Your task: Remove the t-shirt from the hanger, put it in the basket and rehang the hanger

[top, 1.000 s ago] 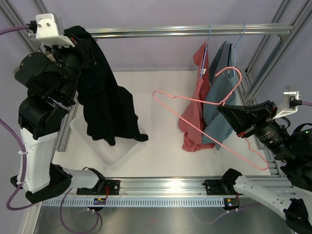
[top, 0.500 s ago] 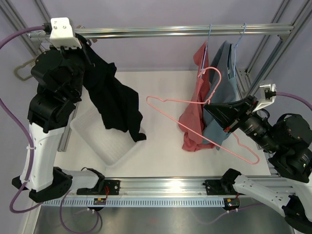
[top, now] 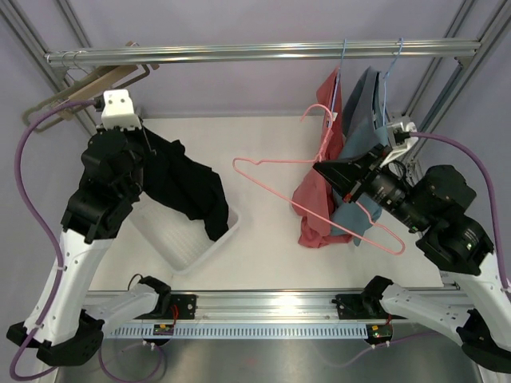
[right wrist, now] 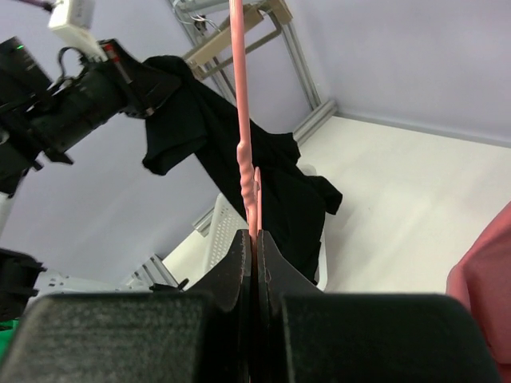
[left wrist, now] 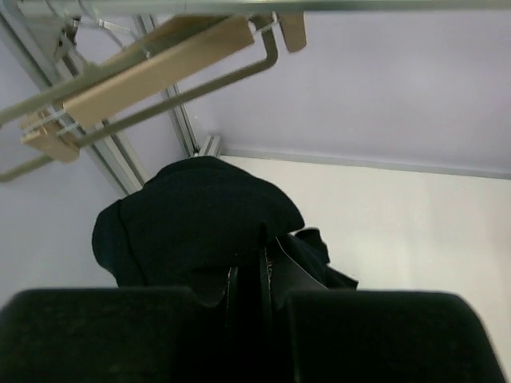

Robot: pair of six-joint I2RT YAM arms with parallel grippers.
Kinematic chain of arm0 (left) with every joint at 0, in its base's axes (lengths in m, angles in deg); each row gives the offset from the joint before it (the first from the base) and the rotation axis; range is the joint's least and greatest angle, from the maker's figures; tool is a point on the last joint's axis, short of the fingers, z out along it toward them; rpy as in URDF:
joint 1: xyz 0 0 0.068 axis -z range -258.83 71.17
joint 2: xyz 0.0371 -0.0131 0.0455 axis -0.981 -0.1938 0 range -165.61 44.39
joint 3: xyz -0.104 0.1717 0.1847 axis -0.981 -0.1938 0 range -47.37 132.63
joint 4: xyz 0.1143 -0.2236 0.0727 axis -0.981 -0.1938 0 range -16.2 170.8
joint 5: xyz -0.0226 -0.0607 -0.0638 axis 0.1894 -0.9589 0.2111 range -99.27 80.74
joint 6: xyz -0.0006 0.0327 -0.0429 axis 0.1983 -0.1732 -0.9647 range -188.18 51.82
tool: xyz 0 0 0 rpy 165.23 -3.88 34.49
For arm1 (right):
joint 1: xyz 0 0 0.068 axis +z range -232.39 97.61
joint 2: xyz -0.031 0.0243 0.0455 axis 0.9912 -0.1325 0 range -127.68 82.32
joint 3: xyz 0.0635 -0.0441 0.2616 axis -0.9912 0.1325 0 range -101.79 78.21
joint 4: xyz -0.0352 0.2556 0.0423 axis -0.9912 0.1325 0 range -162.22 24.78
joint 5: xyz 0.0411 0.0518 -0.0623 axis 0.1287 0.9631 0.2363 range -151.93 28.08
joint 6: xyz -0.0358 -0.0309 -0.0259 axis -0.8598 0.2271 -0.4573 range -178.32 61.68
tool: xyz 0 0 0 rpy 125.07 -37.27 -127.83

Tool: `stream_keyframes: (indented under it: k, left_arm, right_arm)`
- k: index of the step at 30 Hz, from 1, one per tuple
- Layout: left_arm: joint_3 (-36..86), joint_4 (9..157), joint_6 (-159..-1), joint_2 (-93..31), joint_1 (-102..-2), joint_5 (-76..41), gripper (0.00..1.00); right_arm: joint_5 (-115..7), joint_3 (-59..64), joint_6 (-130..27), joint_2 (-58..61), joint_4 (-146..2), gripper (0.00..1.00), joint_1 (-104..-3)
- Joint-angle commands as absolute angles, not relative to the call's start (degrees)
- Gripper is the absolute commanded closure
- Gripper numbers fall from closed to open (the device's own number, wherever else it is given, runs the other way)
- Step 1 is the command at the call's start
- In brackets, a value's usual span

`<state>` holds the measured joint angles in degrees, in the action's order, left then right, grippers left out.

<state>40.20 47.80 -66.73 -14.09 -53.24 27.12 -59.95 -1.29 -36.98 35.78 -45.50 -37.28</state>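
Observation:
The black t-shirt hangs bunched from my left gripper, which is shut on it; its lower end droops into the white basket. In the left wrist view the dark cloth fills the space in front of the left gripper. The pink wire hanger is bare and held in the air over the middle of the table by my right gripper, shut on its neck. The right wrist view has the right gripper pinching the hanger, with the t-shirt beyond.
A red shirt and a grey-blue shirt hang on hangers from the top rail at the right. An empty wooden hanger hangs at the rail's left end. Frame posts stand at both sides.
My left arm has come down from rail height, lowering the black t-shirt onto the basket. My right arm has carried the pink hanger leftward and toward the rail.

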Motion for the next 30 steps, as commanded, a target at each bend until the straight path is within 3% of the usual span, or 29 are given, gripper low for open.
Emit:
stream_keyframes:
  k: [1,6,8,13,15,16,17,18,24,30]
  left_arm:
    - [31.61,47.85,-72.3,-8.45,-53.52,26.25,1.0]
    - [16.28,47.49,-83.37,-5.53,-53.52,18.26,1.0]
    - [12.07,47.66,-86.89,-5.62,-53.52,15.97,0.96]
    - [8.62,45.29,-92.25,-7.02,-54.48,14.47,0.89]
    - [6.26,44.94,-92.7,-7.81,-55.09,13.5,0.72]
    - [5.72,44.68,-92.61,-8.34,-55.45,13.41,0.53]
    - [5.54,44.41,-92.61,-8.95,-56.67,13.15,0.13]
    - [6.23,44.06,-92.44,-10.26,-57.46,12.45,0.03]
    - [12.03,44.15,-92.35,-4.84,-59.14,3.75,0.01]
    - [8.71,43.62,-93.23,7.9,-59.05,6.12,0.01]
  right_arm:
    - [-62.53,-3.87,-38.9,31.36,-48.23,1.0,-36.95]
    - [-70.17,-8.44,-43.45,23.8,-47.96,1.0,-33.79]
    - [-73.52,-10.73,-44.78,20.1,-48.05,1.0,-33.35]
    - [-76.77,-17.13,-48.39,10.88,-48.93,1.0,-33.26]
    - [-77.65,-19.25,-49.71,6.59,-49.02,1.0,-33.26]
    - [-77.92,-21.78,-50.15,4.99,-48.93,1.0,-33.26]
    - [-78.36,-23.37,-50.93,3.5,-48.58,1.0,-33.26]
    - [-79.49,-25.13,-51.46,0.26,-48.41,1.0,-33.26]
    - [-83.8,-40.25,-54.89,-12.66,-47.35,1.0,-33.25]
    - [-88.37,-58.49,-57.88,-26.45,-48.23,1.0,-33.26]
